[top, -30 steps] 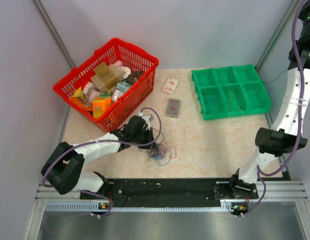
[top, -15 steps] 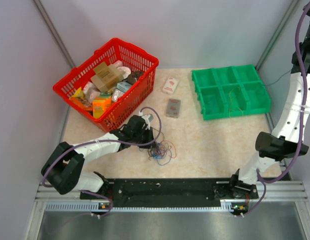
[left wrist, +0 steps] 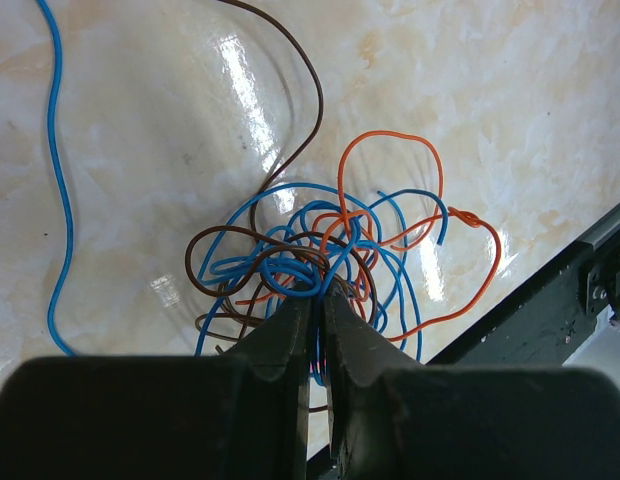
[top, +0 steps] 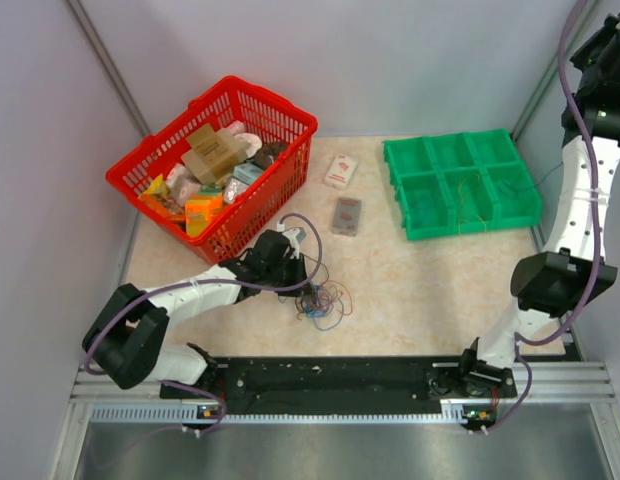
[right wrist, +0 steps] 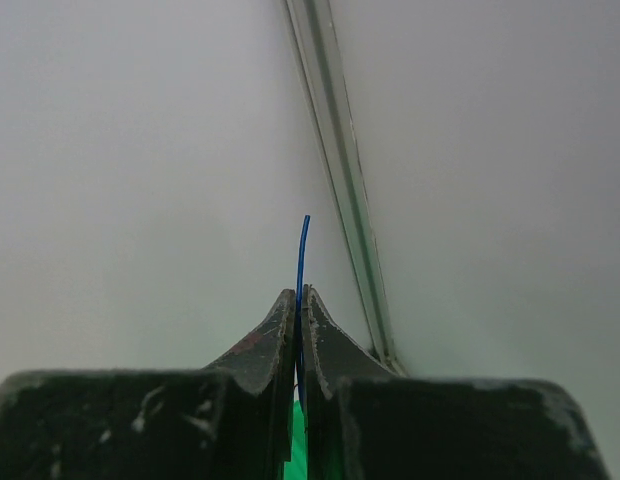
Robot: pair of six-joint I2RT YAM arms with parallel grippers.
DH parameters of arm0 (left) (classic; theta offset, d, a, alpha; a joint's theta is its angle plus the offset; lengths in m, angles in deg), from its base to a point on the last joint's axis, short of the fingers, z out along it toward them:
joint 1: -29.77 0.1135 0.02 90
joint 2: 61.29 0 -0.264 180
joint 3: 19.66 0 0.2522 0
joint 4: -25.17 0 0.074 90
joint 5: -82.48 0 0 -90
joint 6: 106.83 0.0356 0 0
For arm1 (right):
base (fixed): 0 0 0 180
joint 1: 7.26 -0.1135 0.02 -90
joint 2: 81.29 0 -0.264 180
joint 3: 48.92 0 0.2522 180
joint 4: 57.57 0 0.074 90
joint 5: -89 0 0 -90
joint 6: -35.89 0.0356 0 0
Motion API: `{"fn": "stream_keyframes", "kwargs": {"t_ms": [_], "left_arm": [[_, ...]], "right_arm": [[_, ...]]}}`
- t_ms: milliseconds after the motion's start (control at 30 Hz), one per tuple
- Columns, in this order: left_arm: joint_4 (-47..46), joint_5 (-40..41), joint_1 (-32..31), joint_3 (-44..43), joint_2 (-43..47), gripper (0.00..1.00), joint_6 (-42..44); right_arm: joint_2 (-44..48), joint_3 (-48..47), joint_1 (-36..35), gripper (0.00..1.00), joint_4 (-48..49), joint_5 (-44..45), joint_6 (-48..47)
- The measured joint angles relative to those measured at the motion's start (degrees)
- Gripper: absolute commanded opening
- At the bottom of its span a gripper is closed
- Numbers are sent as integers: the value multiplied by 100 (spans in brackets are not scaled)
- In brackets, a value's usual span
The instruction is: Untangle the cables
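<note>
The cables (top: 322,299) lie as a small tangle of blue, orange and brown wires on the table, in front of the red basket. In the left wrist view the tangle (left wrist: 335,255) sits right at my fingertips. My left gripper (left wrist: 317,300) is shut on a few strands, mostly blue, at its near edge, and shows in the top view (top: 304,286). My right gripper (right wrist: 300,296) is raised high at the far right, facing the wall. It is shut on a single blue wire (right wrist: 303,240) whose tip sticks up past the jaws.
A red basket (top: 273,100) full of packets stands at the back left. A green compartment tray (top: 392,152) holding a few wires sits at the back right. A white packet (top: 339,171) and a grey packet (top: 346,215) lie between them. A loose blue wire (left wrist: 56,200) lies left of the tangle.
My right arm has come down some way. The left arm and the tangle have hardly moved.
</note>
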Motion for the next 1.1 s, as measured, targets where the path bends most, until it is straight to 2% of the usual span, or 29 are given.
{"fn": "stream_keyframes", "kwargs": {"t_ms": [267,400,533,667,867,1100], "left_arm": [[4,0,9,0,0,12,0],[4,0,61,0,2,12,0],[2,-2,109,0,2,12,7],[4,-24,146,2,13,12,9],[-4,-66,199,81,140,12,4],[-63,-83,225,168,166,12,-20]], "right_arm": [[-387,398,0,0,442,-433,-289],[-304,1534,0,0,789,-734,-197],[35,3292,0,0,1139,-999,87],[52,3901,-2,0,1088,-1233,308],[20,3665,7,0,1338,-1663,662],[-778,1685,92,0,1576,-2216,1145]]}}
